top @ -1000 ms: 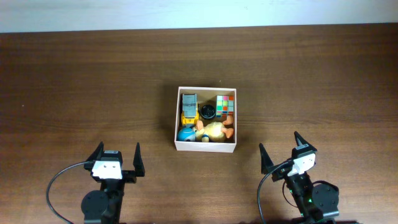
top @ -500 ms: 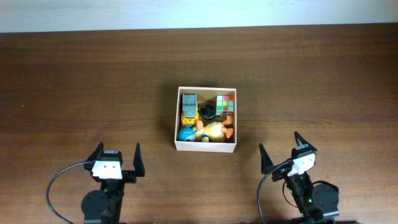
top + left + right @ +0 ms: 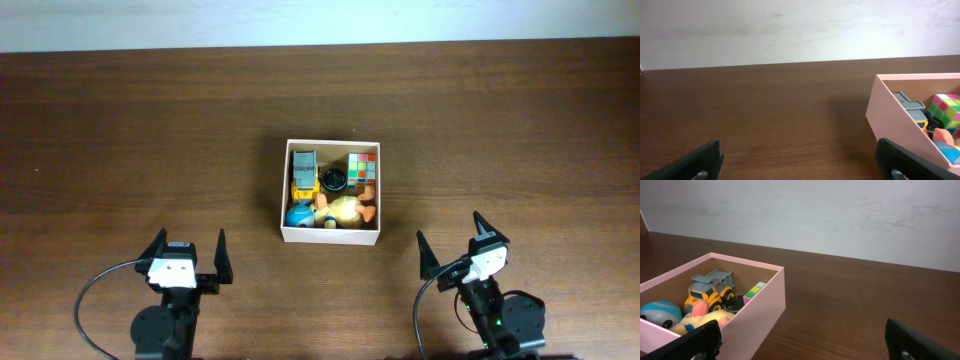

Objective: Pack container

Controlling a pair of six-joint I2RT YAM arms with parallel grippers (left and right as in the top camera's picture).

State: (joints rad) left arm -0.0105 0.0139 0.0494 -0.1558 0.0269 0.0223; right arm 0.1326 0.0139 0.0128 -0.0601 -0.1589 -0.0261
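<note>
Gaping empty, the left gripper (image 3: 191, 236) and right gripper (image 3: 448, 226) sit well apart from the container (image 3: 330, 236) (toys (image 3: 345, 210) inside).

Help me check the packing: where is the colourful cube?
Overhead, the cube sits in the far right corner of the box, beside a black round toy.

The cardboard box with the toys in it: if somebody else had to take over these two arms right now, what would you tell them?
Left gripper: open, empty, at the near table edge, well apart from the container.
Right gripper: open, empty, at the near edge, to the container's right.
Container: mid-table, upright, holding a toy truck, colour cube, blue ball, yellow plush and a small black round item.
Done: those toys are inside; no toy shows outside it.
Left: probably nothing to pack. No lid is in view.
</note>
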